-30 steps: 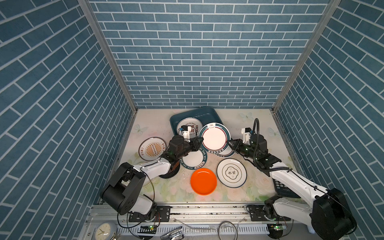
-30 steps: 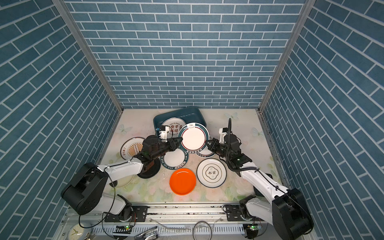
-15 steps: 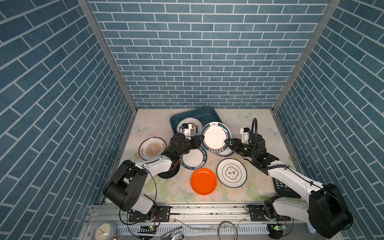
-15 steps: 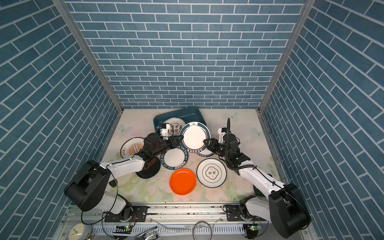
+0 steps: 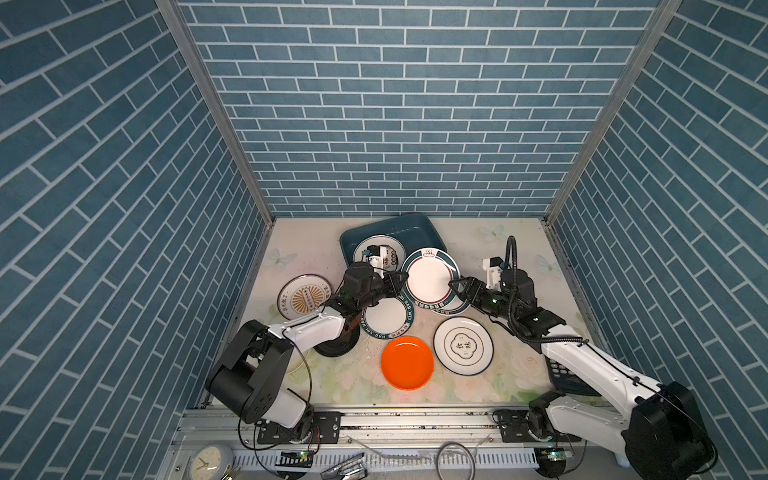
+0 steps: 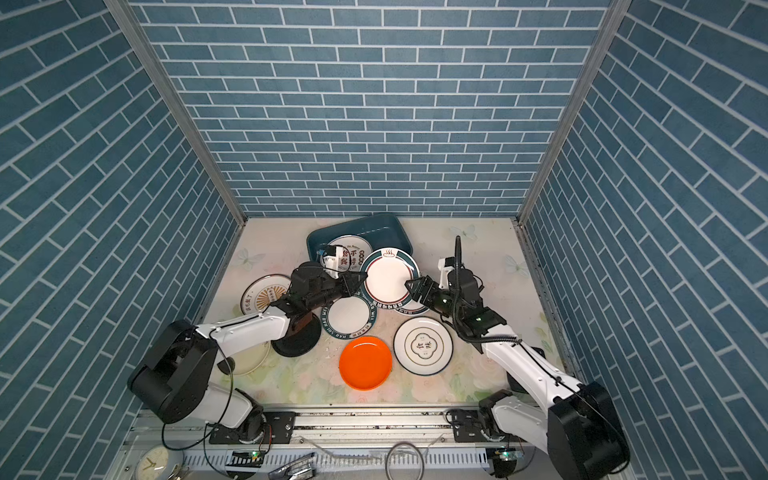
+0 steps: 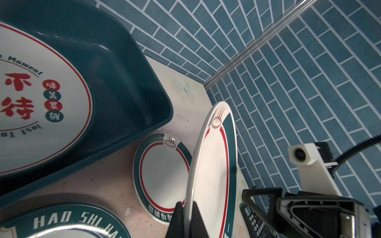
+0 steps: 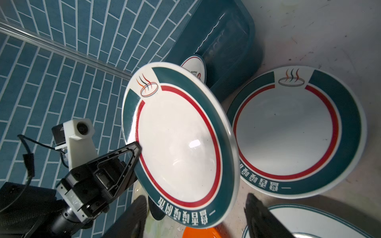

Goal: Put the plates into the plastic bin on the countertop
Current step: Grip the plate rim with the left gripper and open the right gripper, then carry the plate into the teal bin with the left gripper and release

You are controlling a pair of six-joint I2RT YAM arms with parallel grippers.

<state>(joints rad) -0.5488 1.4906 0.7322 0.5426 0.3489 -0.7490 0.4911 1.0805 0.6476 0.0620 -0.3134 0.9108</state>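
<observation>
A white plate with a teal rim (image 5: 430, 277) (image 6: 388, 276) hangs tilted above the countertop (image 5: 498, 249), just in front of the dark teal plastic bin (image 5: 415, 226) (image 7: 123, 82). My left gripper (image 5: 401, 277) (image 7: 186, 204) is shut on the left edge of this plate (image 7: 214, 160). On its other side my right gripper (image 5: 457, 286) (image 8: 194, 197) stands open, a finger on each side of the plate's rim (image 8: 179, 148) with gaps between. One plate with red characters (image 7: 41, 103) lies in the bin.
On the countertop lie a second teal-rimmed plate (image 8: 296, 134), a lettered teal plate (image 5: 388, 318), an orange plate (image 5: 407, 362), a white plate with characters (image 5: 463, 345), a sunburst plate (image 5: 303, 296) and a black plate (image 5: 336, 343). A calculator (image 5: 561, 370) sits under my right arm.
My right gripper's jaws have opened and let go of the plate's right edge. The left gripper stays shut on the left edge. The plate has hardly moved.
</observation>
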